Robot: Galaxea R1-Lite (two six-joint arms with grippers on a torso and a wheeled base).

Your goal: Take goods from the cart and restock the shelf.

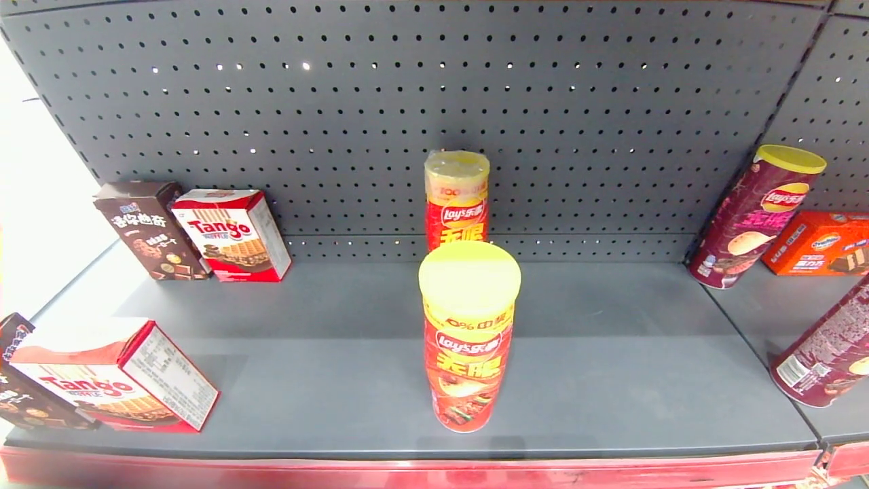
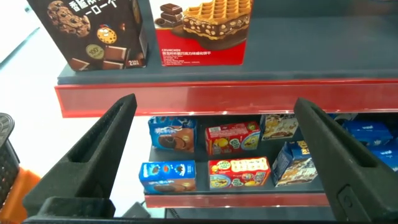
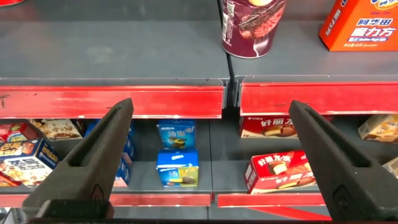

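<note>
though lidded yellow, can [image 1: 467, 367] is red.

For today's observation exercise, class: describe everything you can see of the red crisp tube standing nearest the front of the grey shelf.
The red crisp tube is a tall cylinder, seemingly cardboard, closed by a yellow lid. Its wrap carries yellow lettering and a picture of grilled meat near the base. It stands upright, mid-width on the grey shelf near its front edge, ahead of a matching tube at the back panel. Only the shelf touches it.

The front chip can [image 1: 467, 360] is red with a yellow lid [image 1: 470, 277]; the shelf [image 1: 611, 353] is grey, red-edged.
</note>
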